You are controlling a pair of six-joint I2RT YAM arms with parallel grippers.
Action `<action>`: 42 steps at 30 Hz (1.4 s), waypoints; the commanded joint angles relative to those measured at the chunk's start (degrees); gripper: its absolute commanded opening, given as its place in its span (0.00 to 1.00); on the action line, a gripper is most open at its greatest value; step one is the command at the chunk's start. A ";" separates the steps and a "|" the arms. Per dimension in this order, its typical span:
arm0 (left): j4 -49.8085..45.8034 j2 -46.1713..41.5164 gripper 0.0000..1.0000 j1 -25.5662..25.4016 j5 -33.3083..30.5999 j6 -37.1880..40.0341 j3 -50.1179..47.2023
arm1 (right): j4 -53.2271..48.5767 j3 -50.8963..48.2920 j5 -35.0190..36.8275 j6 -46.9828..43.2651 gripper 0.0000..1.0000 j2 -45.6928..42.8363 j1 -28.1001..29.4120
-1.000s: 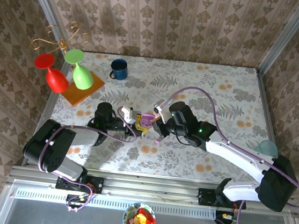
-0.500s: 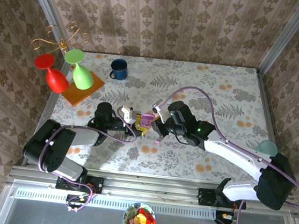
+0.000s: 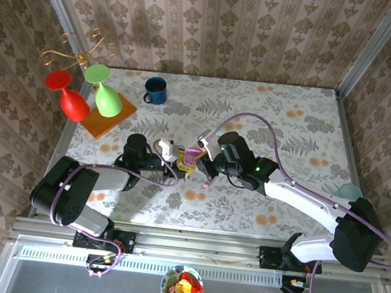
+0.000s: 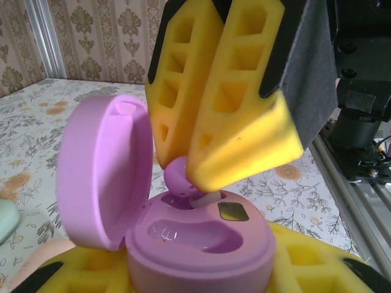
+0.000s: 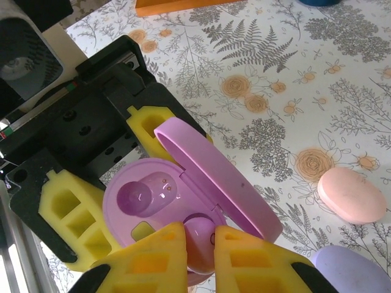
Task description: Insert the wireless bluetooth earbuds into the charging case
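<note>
A purple charging case (image 4: 201, 241) with its lid (image 4: 104, 177) swung open sits between the yellow fingers (image 4: 305, 262) of my left gripper (image 4: 195, 278), which is shut on it. My right gripper (image 5: 200, 256) is shut on a purple earbud (image 5: 200, 239) and holds it at the case's far socket, its lower end dipping into the hollow (image 4: 180, 177). The near socket (image 5: 143, 192) is bare and glossy. From above, the case (image 3: 191, 158) lies mid-table between the left gripper (image 3: 178, 159) and the right gripper (image 3: 204, 163).
A pink egg-shaped case (image 5: 351, 195) and a lavender one (image 5: 351, 268) lie on the floral cloth near the right gripper. A blue mug (image 3: 155, 89), red and green glasses (image 3: 91, 103) on an orange board, and a teal object (image 3: 350, 192) stand farther off.
The right arm has crept slightly left toward the case with the earbud still pinched. The left arm and the case have stayed put.
</note>
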 commanded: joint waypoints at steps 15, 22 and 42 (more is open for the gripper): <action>5.21 -1.39 0.16 1.14 -1.81 -1.71 -1.07 | 6.04 -5.44 0.18 9.69 0.51 -10.03 -2.22; 10.26 -1.89 0.16 5.38 -7.17 -4.52 -2.85 | 10.88 -16.75 3.29 30.78 0.51 -14.81 -8.04; 9.18 -5.57 0.16 6.12 -8.56 -3.64 -4.36 | 1.57 -5.19 -7.17 33.59 0.52 16.28 -6.40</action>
